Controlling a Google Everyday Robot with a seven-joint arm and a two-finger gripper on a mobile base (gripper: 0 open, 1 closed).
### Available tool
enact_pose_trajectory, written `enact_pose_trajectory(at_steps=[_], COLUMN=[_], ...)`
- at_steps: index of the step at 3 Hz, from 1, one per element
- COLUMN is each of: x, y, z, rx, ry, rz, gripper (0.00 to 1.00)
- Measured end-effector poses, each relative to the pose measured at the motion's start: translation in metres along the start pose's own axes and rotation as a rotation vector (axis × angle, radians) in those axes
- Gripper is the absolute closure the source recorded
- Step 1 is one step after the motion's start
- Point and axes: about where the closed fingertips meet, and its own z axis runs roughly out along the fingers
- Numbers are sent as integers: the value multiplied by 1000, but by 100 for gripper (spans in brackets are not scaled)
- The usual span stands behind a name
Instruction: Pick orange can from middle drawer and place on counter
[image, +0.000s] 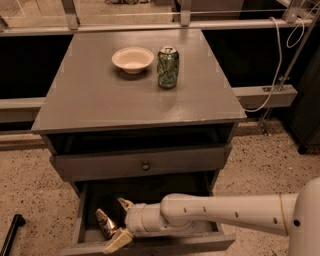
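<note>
The orange can (105, 223) lies tilted on the dark floor of the open middle drawer (82, 212), near its left front corner. My gripper (120, 223) reaches into the drawer from the right, on the long white arm. Its fingers are open: one fingertip (123, 203) is behind the can and the other (116, 242) is in front of it, so the can lies just left of the gap between them. The counter (100, 102) is the grey cabinet top above.
A cream bowl (132, 59) and a taller green can (168, 67) stand on the counter's far half. A closed drawer front with a small knob (145, 165) is above the open drawer. A black bar (11, 235) lies on the speckled floor at left.
</note>
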Motion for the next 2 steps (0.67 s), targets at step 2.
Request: enact_pose_trajectory(at_steps=[2], x=[-5], y=[-30], z=[1], rx=[25], ry=[-93], rz=[135], gripper=[0])
